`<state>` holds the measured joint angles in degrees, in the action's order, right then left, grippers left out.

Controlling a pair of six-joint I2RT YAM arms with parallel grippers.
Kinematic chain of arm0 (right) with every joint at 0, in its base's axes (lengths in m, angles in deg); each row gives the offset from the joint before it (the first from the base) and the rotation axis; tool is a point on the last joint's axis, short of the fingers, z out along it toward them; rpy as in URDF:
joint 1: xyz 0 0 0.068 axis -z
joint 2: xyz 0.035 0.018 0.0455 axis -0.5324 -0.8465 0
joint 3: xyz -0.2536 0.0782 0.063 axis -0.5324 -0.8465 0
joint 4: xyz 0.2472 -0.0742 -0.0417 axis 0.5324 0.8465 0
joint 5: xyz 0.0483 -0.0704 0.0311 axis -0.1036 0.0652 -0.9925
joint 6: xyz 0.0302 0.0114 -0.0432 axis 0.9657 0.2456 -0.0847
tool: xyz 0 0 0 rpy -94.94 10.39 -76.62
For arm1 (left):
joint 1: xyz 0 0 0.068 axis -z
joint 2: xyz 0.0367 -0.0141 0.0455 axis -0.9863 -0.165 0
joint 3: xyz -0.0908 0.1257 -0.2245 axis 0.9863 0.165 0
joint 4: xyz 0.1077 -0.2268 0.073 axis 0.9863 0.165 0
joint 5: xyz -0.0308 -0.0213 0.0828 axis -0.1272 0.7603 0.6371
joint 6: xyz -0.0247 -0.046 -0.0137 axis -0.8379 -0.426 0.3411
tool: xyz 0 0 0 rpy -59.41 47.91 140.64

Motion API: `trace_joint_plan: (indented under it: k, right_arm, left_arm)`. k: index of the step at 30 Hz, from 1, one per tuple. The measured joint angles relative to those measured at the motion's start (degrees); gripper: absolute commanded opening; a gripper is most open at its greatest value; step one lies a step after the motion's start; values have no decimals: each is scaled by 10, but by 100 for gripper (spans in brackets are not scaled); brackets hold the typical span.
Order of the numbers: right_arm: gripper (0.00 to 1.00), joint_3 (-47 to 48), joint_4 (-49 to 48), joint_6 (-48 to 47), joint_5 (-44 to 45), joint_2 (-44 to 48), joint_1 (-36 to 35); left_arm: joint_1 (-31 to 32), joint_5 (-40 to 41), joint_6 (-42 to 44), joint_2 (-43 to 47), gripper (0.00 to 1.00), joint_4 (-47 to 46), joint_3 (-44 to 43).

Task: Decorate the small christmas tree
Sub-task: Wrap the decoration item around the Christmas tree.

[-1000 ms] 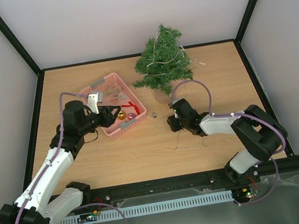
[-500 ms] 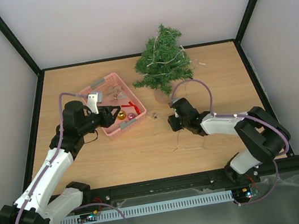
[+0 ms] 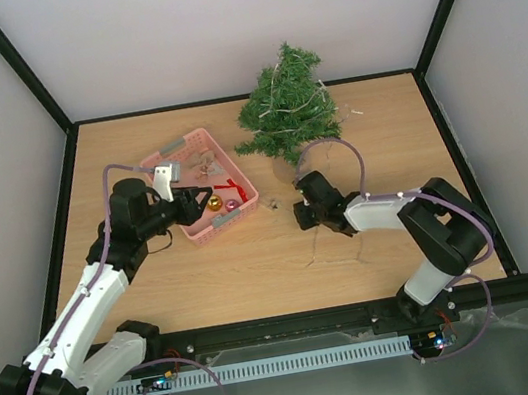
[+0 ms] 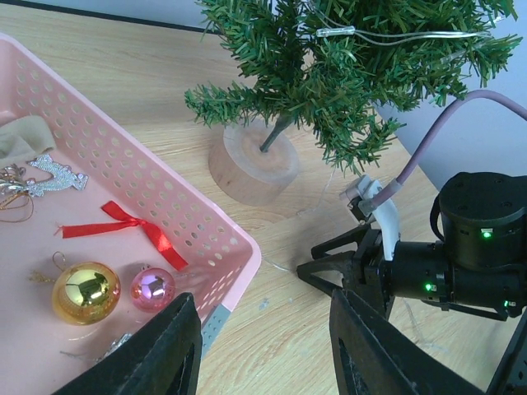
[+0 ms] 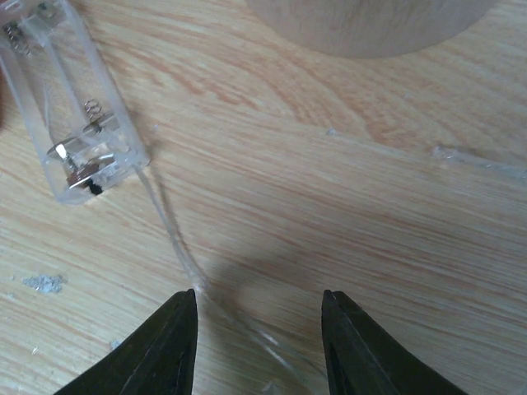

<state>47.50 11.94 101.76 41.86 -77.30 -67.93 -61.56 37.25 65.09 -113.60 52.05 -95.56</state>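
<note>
The small christmas tree [image 3: 287, 102] is stood upright at the far middle of the table [image 3: 207, 278], just right of the pink basket [image 4: 165, 197]. The left gripper [image 3: 196, 202] is held open over the basket's near corner, with nothing between its fingers. The right gripper [image 3: 303, 213] is lowered near the tree's base, jaws apart, and a thin clear wire [image 5: 174, 243] is seen lying between them.

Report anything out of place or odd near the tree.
A clear battery holder lies loose on the table near the small christmas tree, apparently without batteries, only springs showing. Its thin clear wire trails across the wood between the right gripper's jaws.
</note>
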Motion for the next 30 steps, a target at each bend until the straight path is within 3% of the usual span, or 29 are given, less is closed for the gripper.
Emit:
trace_joint_plan:
  k: [5,14,19,30]
  right_arm:
    - [38,1,13,5,10,-4,-24]
    - [22,9,42,25,41,-4,-73]
    - [2,16,55,33,53,-7,-88]
    - [2,-2,95,66,42,45,-112]
  left_arm:
    - [0,2,3,0,45,1,0]
    - [0,2,2,19,45,4,0]
    - [0,2,2,32,45,5,0]
    - [0,10,2,51,45,19,0]
